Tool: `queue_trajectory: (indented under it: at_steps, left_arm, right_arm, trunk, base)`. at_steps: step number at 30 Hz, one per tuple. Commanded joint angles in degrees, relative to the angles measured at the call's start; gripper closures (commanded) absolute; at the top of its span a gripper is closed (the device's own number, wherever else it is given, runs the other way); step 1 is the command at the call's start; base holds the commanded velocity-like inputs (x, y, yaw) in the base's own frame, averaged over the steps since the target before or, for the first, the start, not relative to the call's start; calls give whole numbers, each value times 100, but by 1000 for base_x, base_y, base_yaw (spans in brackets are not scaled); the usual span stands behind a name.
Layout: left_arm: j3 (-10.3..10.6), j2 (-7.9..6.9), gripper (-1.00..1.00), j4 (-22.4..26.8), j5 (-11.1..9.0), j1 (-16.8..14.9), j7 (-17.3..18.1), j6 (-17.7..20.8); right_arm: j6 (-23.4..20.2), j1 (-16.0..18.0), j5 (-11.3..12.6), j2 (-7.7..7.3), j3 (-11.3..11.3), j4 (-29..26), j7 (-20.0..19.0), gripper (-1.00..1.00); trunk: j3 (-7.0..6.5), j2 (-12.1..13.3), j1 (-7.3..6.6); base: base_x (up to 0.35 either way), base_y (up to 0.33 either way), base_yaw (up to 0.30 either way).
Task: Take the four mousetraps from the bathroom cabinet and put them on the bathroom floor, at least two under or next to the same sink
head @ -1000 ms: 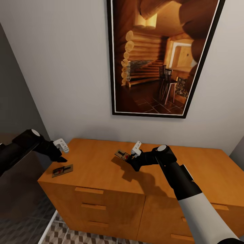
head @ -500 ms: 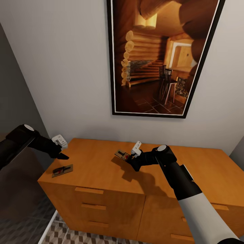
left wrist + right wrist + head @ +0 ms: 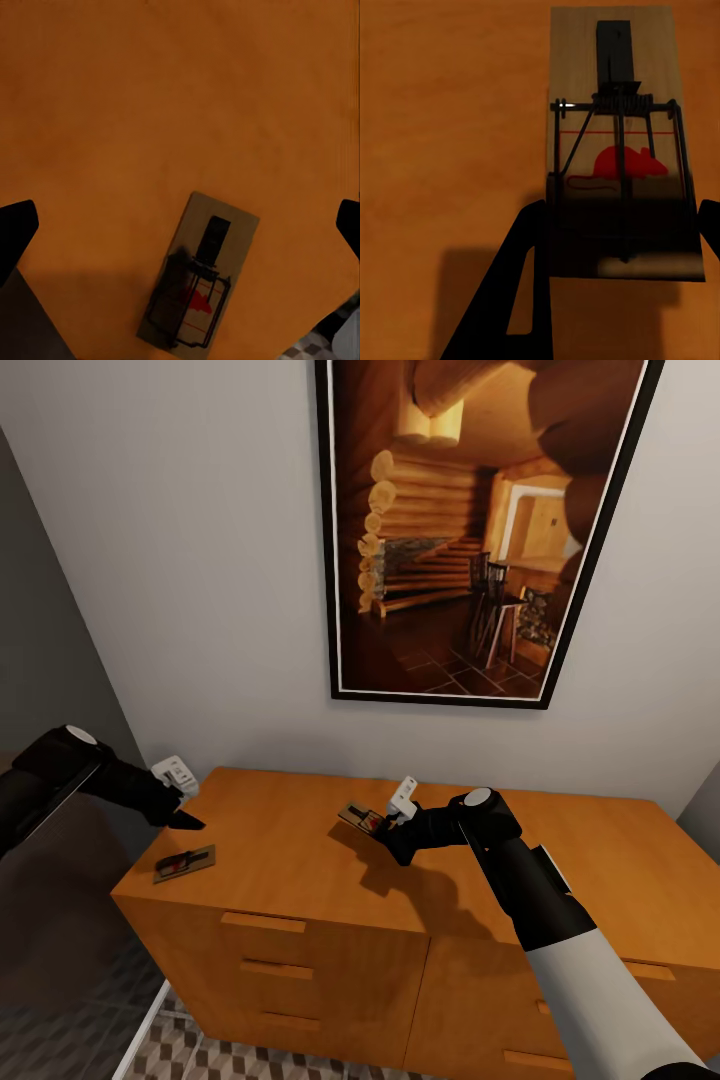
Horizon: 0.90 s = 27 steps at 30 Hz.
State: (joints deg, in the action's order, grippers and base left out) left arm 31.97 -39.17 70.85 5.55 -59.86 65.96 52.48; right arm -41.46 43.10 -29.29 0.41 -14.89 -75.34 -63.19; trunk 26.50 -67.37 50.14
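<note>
Barely drifting, your left gripper (image 3: pixel 180 800) hangs spread above the flat wooden mousetrap (image 3: pixel 184 863) lower left; right gripper (image 3: pixel 388 822) clamps another trap (image 3: pixel 358 819).

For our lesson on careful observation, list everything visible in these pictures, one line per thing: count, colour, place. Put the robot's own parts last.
mousetraps: two, tan wood with dark wire and a red mark; one flat near the cabinet top's left front corner, one held just above the top's middle.
cabinet: one, orange-brown, with bar-handled drawers, against the wall.
picture: one, black-framed log-cabin interior, on the wall above the cabinet.
wall: pale grey, behind the cabinet.
floor: cube-patterned tiles, below the cabinet's left end.
left gripper: one, black, jaws open, above the left mousetrap.
right gripper: one, black, jaws closed on the middle mousetrap.
</note>
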Motion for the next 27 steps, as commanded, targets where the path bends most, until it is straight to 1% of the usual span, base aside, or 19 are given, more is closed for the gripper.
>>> queue_trajectory:
  at_steps: [1, 7, 9, 10, 19, 27]
  left_arm:
    - [4, -2, -100, 1, -25, -8, 99, 35]
    - [-8, -19, -100, -19, -350, -8, 189, 35]
    - [-45, -28, -100, -46, -482, -8, 202, 35]
    - [-60, -30, -100, -64, -511, -8, 205, 35]
    - [-210, -41, -100, -269, -621, -8, 222, 34]
    - [-233, -46, -100, -306, -643, -8, 228, 38]
  right_arm:
    - [-46, 5, -33, 3, 3, -7, -53, 100]
    - [-46, 5, -33, 3, 3, -7, -53, 100]
    - [-46, 5, -33, 3, 3, -7, -53, 100]
    - [-46, 5, -33, 3, 3, -7, -53, 100]
    - [-43, 5, -35, 3, 3, -5, -53, 100]
    - [-38, 5, -33, 3, 3, -4, -45, 100]
  trunk:
    - [7, -5, 0]
    - [7, -5, 0]
    - [7, -5, 0]
    - [7, -5, 0]
    - [7, -5, 0]
    - [7, -5, 0]
  base:
    - [0, 0, 0]
    - [0, 0, 0]
    - [0, 0, 0]
    - [0, 0, 0]
    - [0, 0, 0]
    - [0, 0, 0]
